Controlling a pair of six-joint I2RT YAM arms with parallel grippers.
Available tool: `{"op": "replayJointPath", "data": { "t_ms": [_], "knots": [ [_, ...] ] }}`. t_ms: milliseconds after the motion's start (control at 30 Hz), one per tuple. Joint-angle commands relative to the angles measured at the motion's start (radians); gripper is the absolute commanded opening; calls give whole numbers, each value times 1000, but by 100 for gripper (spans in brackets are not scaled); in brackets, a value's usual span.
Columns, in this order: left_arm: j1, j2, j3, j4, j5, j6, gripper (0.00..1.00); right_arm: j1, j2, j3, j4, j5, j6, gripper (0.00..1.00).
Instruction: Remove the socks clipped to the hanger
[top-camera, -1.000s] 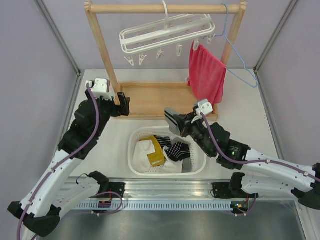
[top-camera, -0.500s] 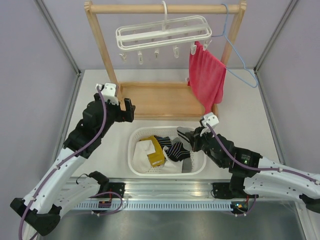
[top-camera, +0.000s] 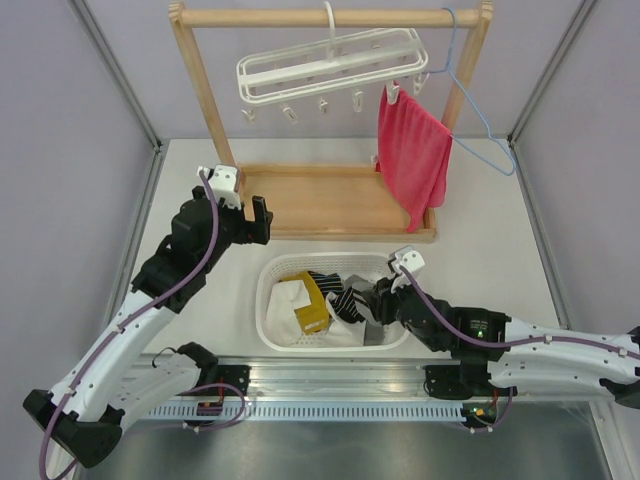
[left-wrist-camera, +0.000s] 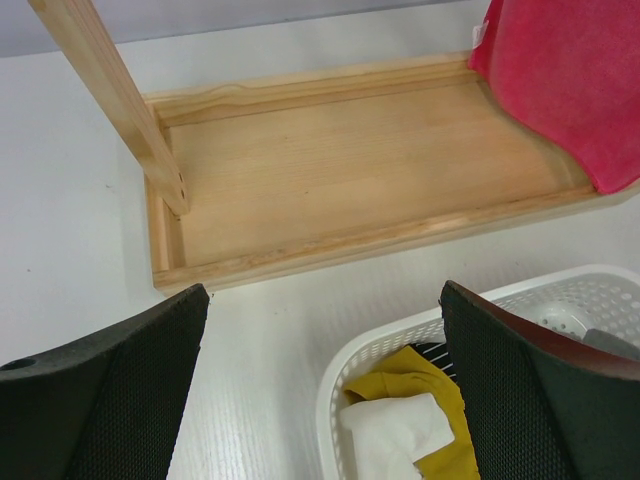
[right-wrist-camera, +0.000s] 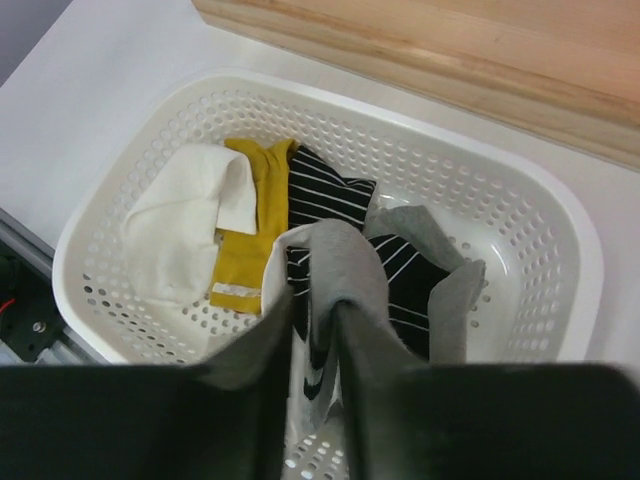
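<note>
The white hanger (top-camera: 330, 65) hangs on the wooden rail, its clips bare. The socks lie in the white basket (top-camera: 265, 300): a white one (right-wrist-camera: 180, 235), a mustard one (right-wrist-camera: 250, 250), a black-and-white striped one (right-wrist-camera: 325, 195). My right gripper (top-camera: 362, 300) is low over the basket's right half, opening to let go of a grey sock (right-wrist-camera: 345, 265) that drapes over one finger. My left gripper (top-camera: 255, 218) is open and empty (left-wrist-camera: 325, 380), above the table between the wooden tray and the basket's left rim (left-wrist-camera: 340, 370).
The wooden rack's base tray (top-camera: 320, 200) lies behind the basket. A red towel (top-camera: 412, 150) hangs on a thin blue wire hanger (top-camera: 480, 120). Grey walls close in both sides.
My right gripper has come down and back from near the rack to the basket, with the grey sock, and has begun to open. My left gripper has shifted slightly right. The hanger has swung.
</note>
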Motion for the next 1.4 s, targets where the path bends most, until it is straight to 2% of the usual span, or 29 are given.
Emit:
{"op": "replayJointPath", "data": {
  "t_ms": [0,67,100,367,500,633,700,800,933,1033,1067,1133,1233,1367],
  "knots": [
    [0,4,-1,15,7,-36,100,14,2,1,9,44,34,37],
    [-2,4,-1,15,7,-36,100,17,28,5,2,52,45,89],
    [0,7,-3,17,8,-36,100,16,41,8,-11,56,57,98],
    [-2,-8,-5,15,13,-35,100,28,107,51,-34,86,45,98],
    [-2,-14,-5,17,16,-36,100,27,107,77,-54,168,34,98],
    [0,-22,-6,17,33,-41,100,-31,139,132,-37,189,-26,98],
    [0,-22,-6,17,40,-44,100,-122,177,140,12,143,-87,98],
    [-2,-21,-5,18,47,-44,100,-266,202,133,108,-20,-147,98],
    [0,-28,-1,21,45,-47,100,-452,200,123,156,-129,-194,98],
    [0,-33,0,20,20,-52,100,-645,156,114,164,-238,-213,98],
    [-2,-34,0,18,19,-53,100,-755,144,111,169,-271,-214,98],
    [-2,-45,0,21,17,-53,100,-869,116,105,173,-383,-214,98],
    [0,-62,-3,23,-1,-58,100,-1111,114,105,178,-535,-214,98],
    [0,-91,-12,27,-32,-59,100,-1258,139,100,204,-667,-213,98]
  ]
}}
